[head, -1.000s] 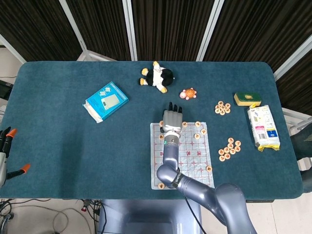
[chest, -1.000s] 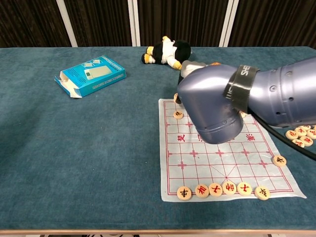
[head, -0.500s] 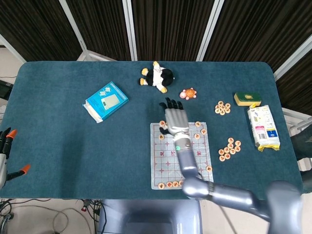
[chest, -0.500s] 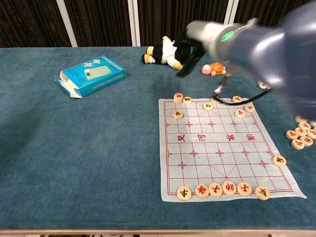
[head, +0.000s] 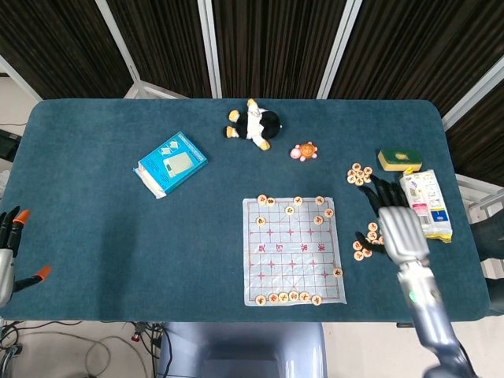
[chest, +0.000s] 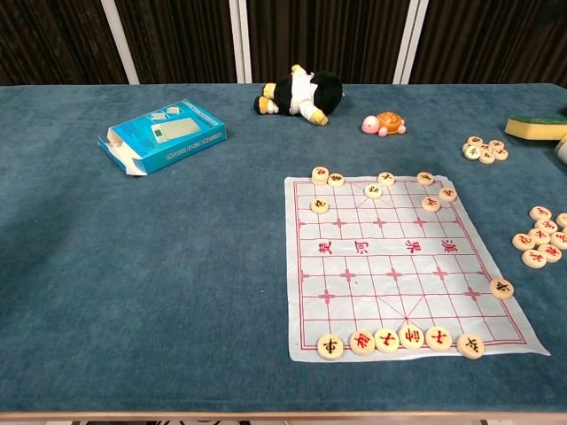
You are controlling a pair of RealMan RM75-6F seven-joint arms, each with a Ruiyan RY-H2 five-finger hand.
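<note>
My right hand [head: 396,224] hovers off the right side of the chess board sheet [head: 293,250] [chest: 403,266] with its fingers spread and nothing visibly in it. Its thumb lies next to a loose pile of round wooden chess pieces [head: 368,241] [chest: 540,239]. Pieces stand in a row along the board's near edge [chest: 399,339] and others along its far edge [chest: 381,183]. At the left edge of the head view, over the table's edge, my left hand [head: 9,248] shows in part, fingers apart and holding nothing. Neither hand appears in the chest view.
A second pile of pieces [head: 359,174] [chest: 485,150] lies beside a green-and-yellow sponge [head: 398,160]. A white packet [head: 425,206] sits at the right edge. At the back are a toy turtle [head: 303,152], a plush penguin [head: 253,124] and a blue box [head: 171,164].
My right arm has swung from over the board's far edge out to the right, to the piece pile beside the board. It has left the chest view. The left hand has hardly moved.
</note>
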